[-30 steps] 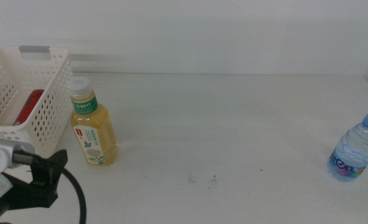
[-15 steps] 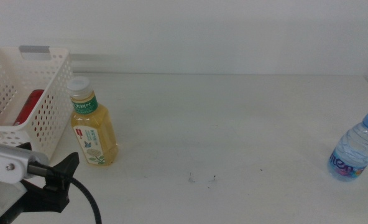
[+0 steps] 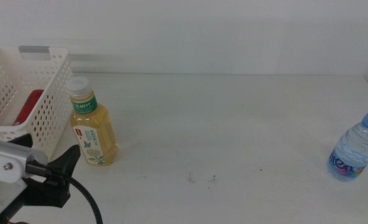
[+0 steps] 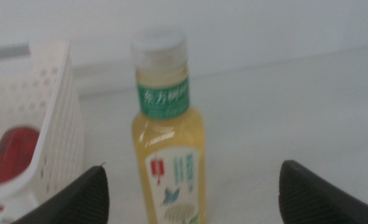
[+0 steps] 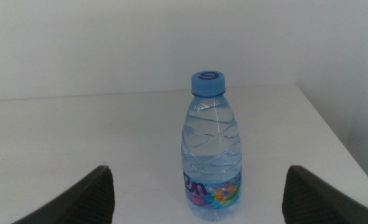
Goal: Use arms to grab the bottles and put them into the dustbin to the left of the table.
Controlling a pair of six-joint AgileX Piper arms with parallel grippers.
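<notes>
Tea bottle point(image 3: 92, 129) stands upright on the white worktop point(image 3: 234, 124), long axis vertical, white cap up, green neck band and a pale printed label over amber-yellow liquid. We see it just beside the near right corner of the dustbin point(image 3: 47, 99), a white perforated basket with a grey handle strip on its far rim; whether bottle and basket wall touch we cannot tell. A red can point(image 3: 27, 107) lies inside the basket, mostly hidden behind the wall.

Left gripper point(image 4: 193, 193) sits low at the near left of the worktop, pointed at the tea bottle. Its dark fingers point(image 4: 78, 199) are spread wide, well clear of the bottle on either side, holding nothing. In the middle view one black finger point(image 3: 61, 171) shows near the bottle's base, with the white housing and a black cable behind it. The basket wall stands close beside the bottle on its left.

Water bottle point(image 3: 356, 149) stands upright at the far right of the worktop, near the edge, well apart from everything else: clear ribbed plastic, blue cap up, colourful label low on the body, long axis vertical. Right gripper point(image 5: 196, 199) faces it from the near side, fingers point(image 5: 78, 199) wide apart and empty, the bottle centred between them but not touched. A few small dark specks point(image 3: 202, 179) mark the worktop between the two bottles.
</notes>
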